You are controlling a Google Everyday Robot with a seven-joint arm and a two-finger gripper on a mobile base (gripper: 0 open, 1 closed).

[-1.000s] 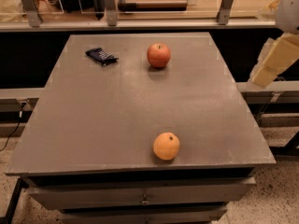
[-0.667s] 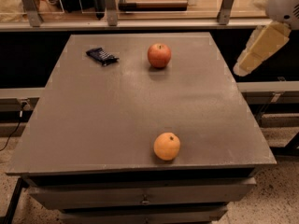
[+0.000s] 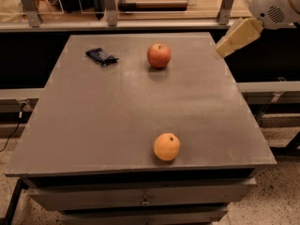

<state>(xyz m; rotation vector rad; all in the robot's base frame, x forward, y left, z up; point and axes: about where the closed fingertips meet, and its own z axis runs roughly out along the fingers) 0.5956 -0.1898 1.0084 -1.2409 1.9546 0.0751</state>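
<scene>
- Since the earlier frames, the tool [image 3: 225, 47] has been carried leftward and upward in the picture, from well off the right side of the table [image 3: 140, 107] to just over its far right edge.
- By that shift the gap between the tool and the red apple [image 3: 159, 55] has been narrowed, though the two are kept clearly apart and no contact is made.
- The red apple is found upright, stem upward, on the far half of the table, a little right of the centre line, and has not been displaced.
- Of all that lies on the table, the apple is the thing nearest to the tool.
- The tool's fingers are wide apart; nothing is seen to be held by it.
- The tool is angled downward and to the left, and is borne by the white arm housing [image 3: 276, 3] at the upper right corner.
- A dark blue packet [image 3: 101, 56] is laid flat to the left of the apple, well apart from it.
- An orange [image 3: 166, 146] is set near the front edge, well apart from both, and is likewise unmoved.
- A drawer front [image 3: 143, 198] is seen under the table's front edge.
- A metal rail [image 3: 140, 25] is run behind its far edge.
</scene>
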